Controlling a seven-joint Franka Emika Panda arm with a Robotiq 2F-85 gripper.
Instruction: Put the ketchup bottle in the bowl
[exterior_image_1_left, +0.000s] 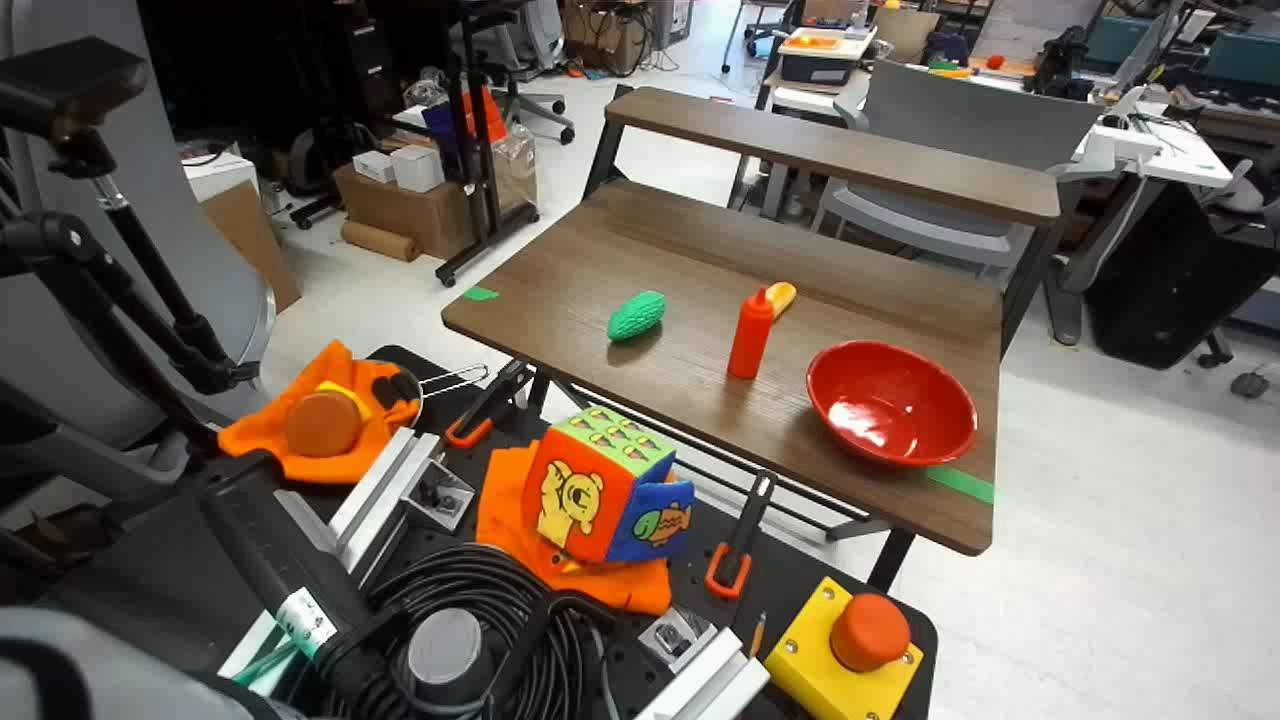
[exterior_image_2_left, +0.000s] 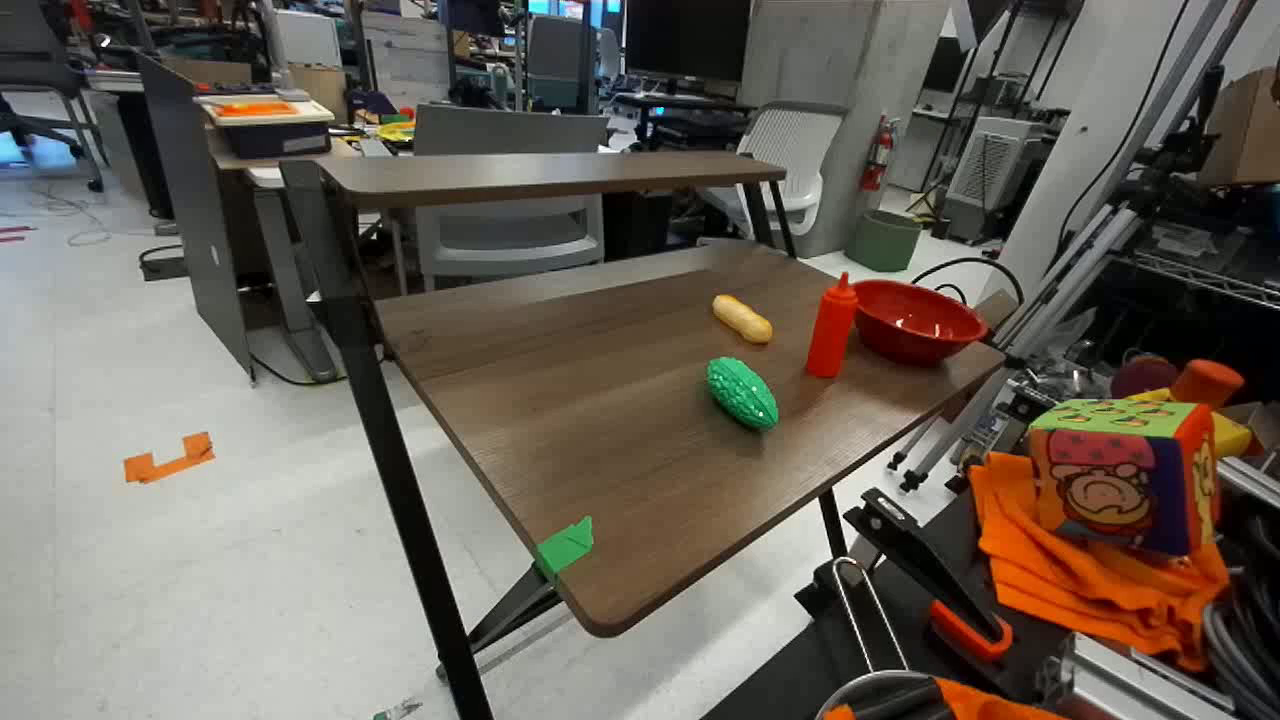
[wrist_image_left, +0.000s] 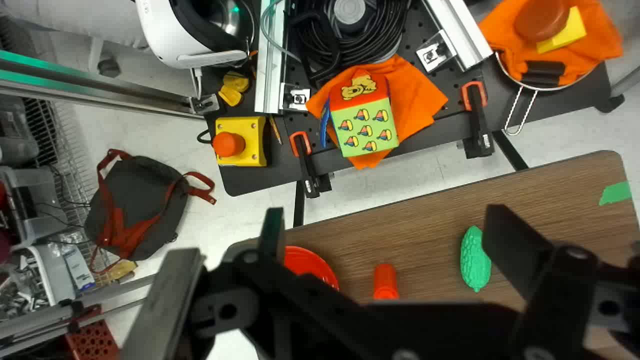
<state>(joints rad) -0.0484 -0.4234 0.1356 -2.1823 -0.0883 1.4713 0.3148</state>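
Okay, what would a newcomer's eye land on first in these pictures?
Probably the glossy red bowl near a corner of the brown table, with the upright red ketchup bottle beside it. Next, perhaps, the colorful picture cube, on orange cloth beside the table. In the wrist view, the dark, open claw looms large.

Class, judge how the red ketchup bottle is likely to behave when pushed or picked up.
The ketchup bottle would probably tip if pushed near its top, since it stands upright, tall and narrow. It looks smooth, so it might slip in a loose grip. Should it fall, its rounded shape would likely let it roll.
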